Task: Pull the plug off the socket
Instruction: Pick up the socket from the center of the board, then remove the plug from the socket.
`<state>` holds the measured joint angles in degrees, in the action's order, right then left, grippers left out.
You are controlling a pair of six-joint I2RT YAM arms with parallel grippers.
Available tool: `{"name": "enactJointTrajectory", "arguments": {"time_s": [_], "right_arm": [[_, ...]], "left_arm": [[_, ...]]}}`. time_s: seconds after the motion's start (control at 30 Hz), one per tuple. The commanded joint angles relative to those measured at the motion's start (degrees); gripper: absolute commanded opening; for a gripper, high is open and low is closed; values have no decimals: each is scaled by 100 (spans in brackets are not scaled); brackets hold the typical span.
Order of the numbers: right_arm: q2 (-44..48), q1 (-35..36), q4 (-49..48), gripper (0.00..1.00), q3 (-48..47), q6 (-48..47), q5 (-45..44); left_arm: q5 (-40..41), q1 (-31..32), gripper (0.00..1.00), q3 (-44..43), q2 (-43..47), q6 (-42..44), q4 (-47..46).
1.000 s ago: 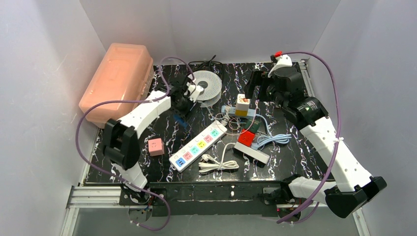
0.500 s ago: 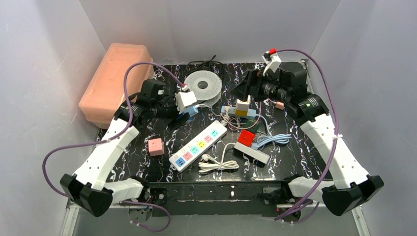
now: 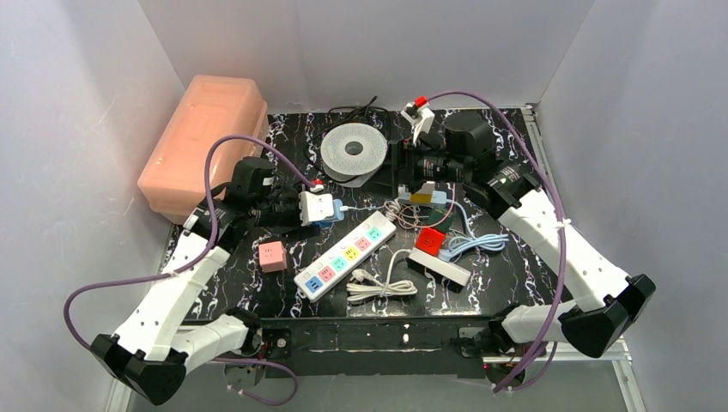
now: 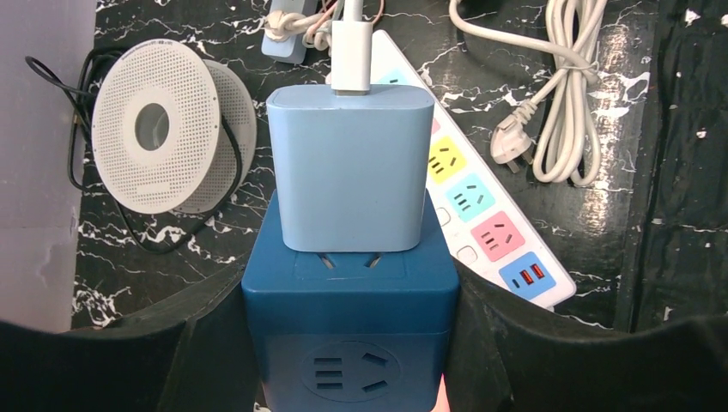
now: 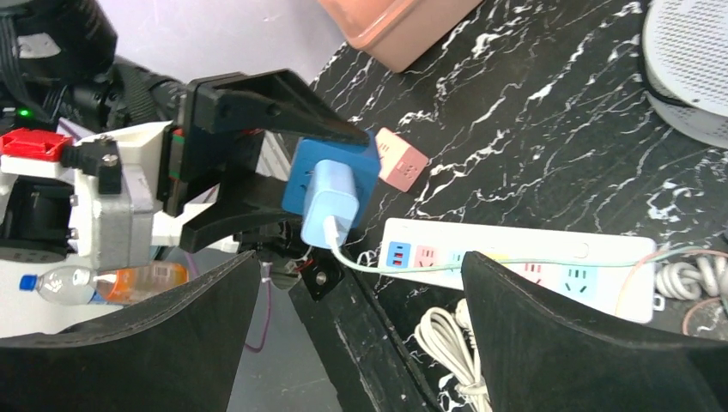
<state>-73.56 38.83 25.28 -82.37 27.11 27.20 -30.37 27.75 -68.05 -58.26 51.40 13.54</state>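
Left end effector (image 4: pixel 352 287) clamps the dark blue cube socket (image 4: pixel 350 352), lifted at left centre of the overhead frame, with the pale blue plug (image 4: pixel 348 172) seated in it. Right end effector (image 5: pixel 359 262) is wide open and empty, facing the plug but apart from it.

Risk: pinching the white cable (image 5: pixel 348 255) instead of the plug body, or the cube twisting under pull.

Black marbled surface (image 3: pixel 515 249) is cluttered, inside white enclosure walls (image 3: pixel 360 51).

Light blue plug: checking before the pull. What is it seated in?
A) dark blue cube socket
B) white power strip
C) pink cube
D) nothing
A: the light blue plug sits in the dark blue cube socket clamped by the left gripper.
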Motion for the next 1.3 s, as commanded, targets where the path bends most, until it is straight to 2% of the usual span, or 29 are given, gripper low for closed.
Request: {"name": "enactJointTrajectory", "arguments": {"time_s": [0.0, 0.17, 0.3, 0.67, 0.97, 1.27], "right_arm": [[-34, 343, -435, 94, 58, 62, 14], [-274, 494, -961, 88, 279, 465, 263], [-474, 587, -1109, 87, 190, 551, 357], [-927, 879, -1108, 83, -23, 585, 272], [-1303, 1021, -1049, 75, -300, 521, 142], [-1626, 1048, -1021, 59, -527, 539, 146]], "left_arm": [[-356, 47, 0, -12, 159, 352, -265], [-227, 105, 0, 161, 313, 653, -600], [-209, 159, 0, 356, 472, 1007, -690], [125, 248, 0, 455, 458, 1376, -935], [239, 266, 0, 429, 335, 1429, -1048], [332, 266, 0, 458, 319, 1530, -1124]]}}
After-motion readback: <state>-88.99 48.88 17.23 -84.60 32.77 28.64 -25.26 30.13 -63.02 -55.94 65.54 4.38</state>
